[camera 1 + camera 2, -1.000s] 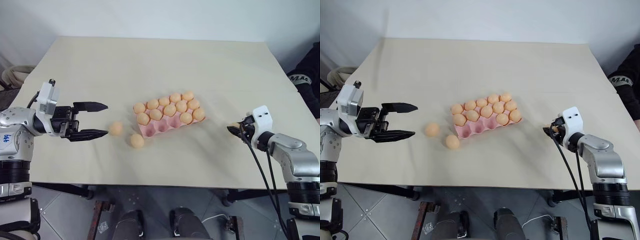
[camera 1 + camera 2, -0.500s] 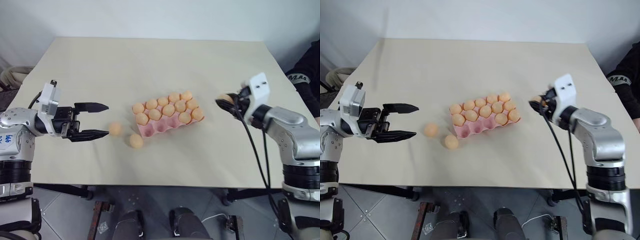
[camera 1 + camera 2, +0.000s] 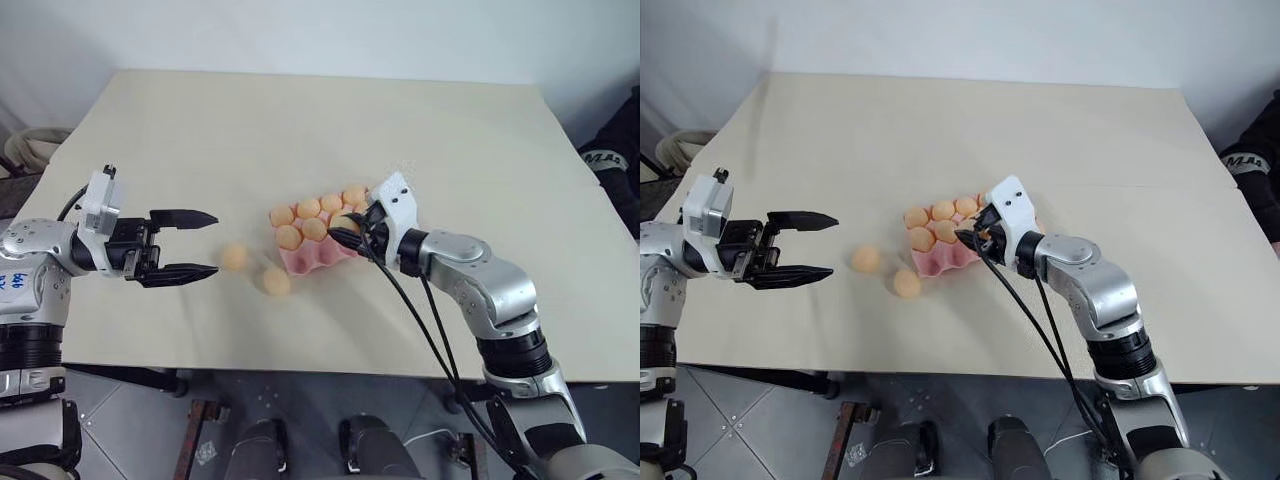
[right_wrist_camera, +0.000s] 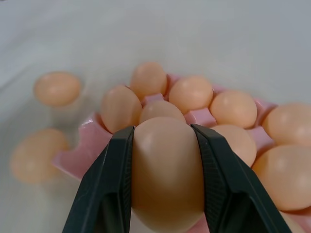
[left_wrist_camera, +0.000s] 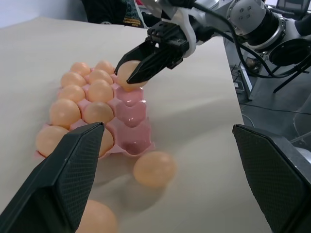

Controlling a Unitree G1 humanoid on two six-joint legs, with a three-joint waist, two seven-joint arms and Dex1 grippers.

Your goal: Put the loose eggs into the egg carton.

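Here the right gripper (image 5: 137,71) clamps a pale orange-peach egg (image 4: 167,170) just above the near row of the flat pink moulded egg carton (image 3: 312,257) — not yet set down. Two loose eggs (image 3: 234,257) (image 3: 275,281) lie left of the carton, near the left gripper (image 3: 197,243), its jaws spread wide and empty.

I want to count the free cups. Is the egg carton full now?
No. The carton has empty pink cups along its near row, two eggs lie on the table, and the right gripper holds one above it.
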